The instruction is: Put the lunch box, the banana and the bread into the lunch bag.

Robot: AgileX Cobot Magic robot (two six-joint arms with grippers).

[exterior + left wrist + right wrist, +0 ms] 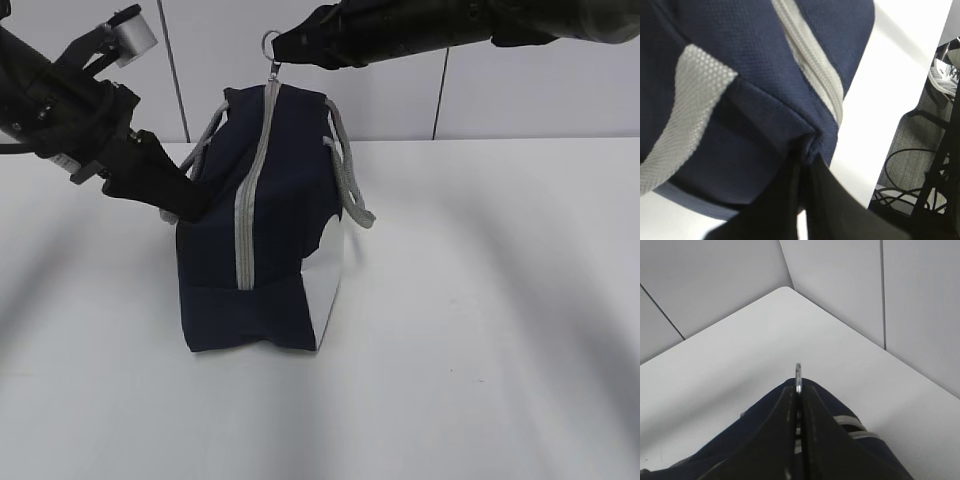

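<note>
The dark navy lunch bag (285, 190) stands on end on the white table, its grey zipper (245, 220) running up the side that faces the camera. At its top, my right gripper (281, 47) is shut on the metal ring pull (270, 42); the right wrist view shows the ring pull (798, 374) pinched between the fingers of the right gripper (799, 389). My left gripper (196, 206) is shut on the bag's fabric at its left side. In the left wrist view the left gripper (807, 152) pinches a fold beside the zipper (812, 65). Lunch box, banana and bread are out of view.
Grey strap handles (350, 190) hang at the bag's left and right. The bag's white end panel (328, 280) faces right. The white table (480, 330) spreads around it, with wall panels behind. Past the table edge lie cables on the floor (900, 165).
</note>
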